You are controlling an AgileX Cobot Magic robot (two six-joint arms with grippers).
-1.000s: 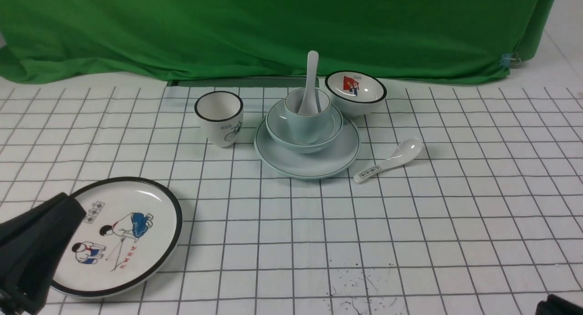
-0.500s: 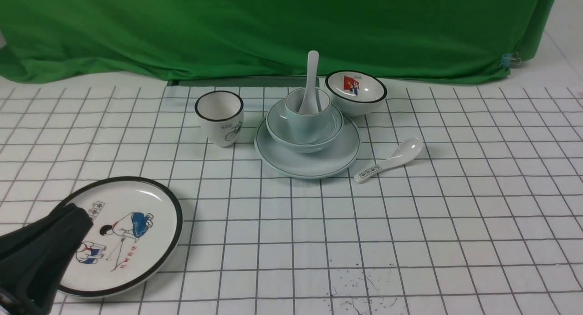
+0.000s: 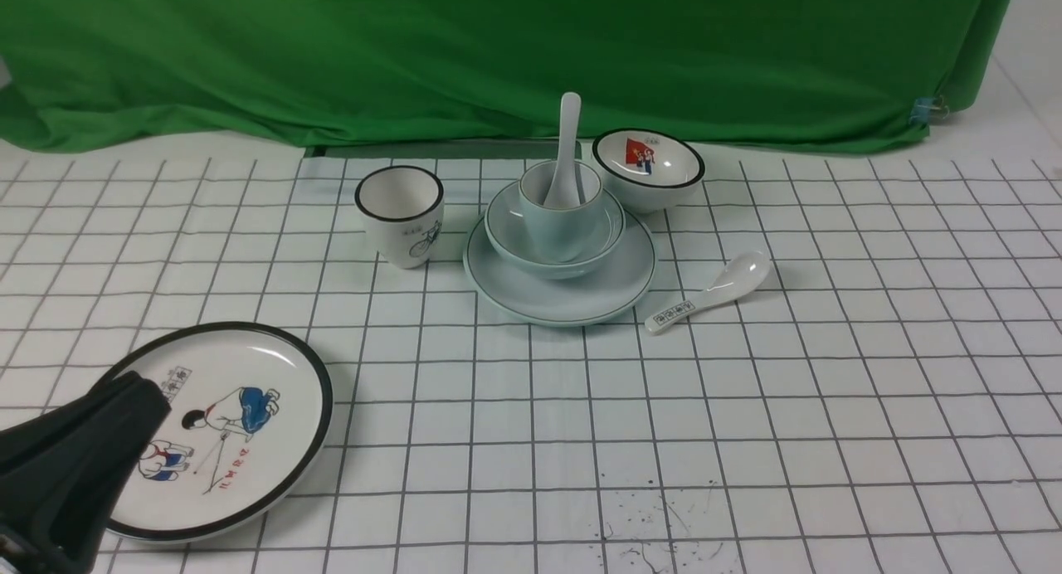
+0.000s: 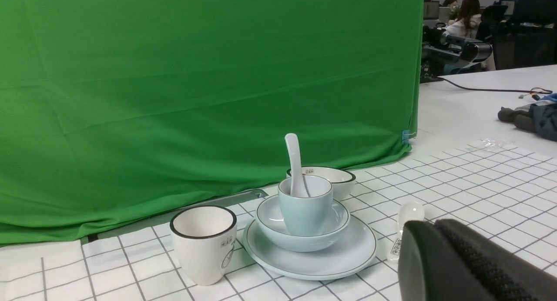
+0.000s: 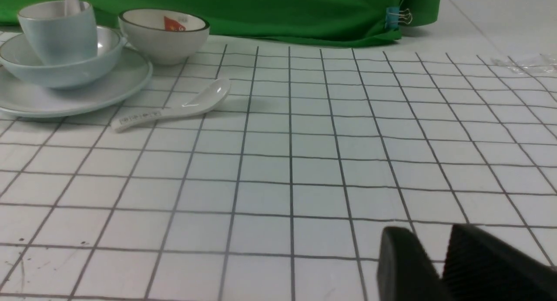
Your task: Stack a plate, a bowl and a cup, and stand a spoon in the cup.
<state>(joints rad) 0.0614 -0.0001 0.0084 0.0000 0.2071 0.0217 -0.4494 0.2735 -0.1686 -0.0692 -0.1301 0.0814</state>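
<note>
On the plate [image 3: 572, 296] sits the bowl [image 3: 531, 255], the cup [image 3: 560, 226] inside it with the spoon [image 3: 567, 147] standing in it. Near the plate, left pincer [image 3: 124, 391] pressed together; right pincer [image 5: 437, 259] slightly parted, holding nothing.

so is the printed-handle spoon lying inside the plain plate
No, the printed-handle spoon lies flat on the grid cloth beside the plate, off its rim.
</note>
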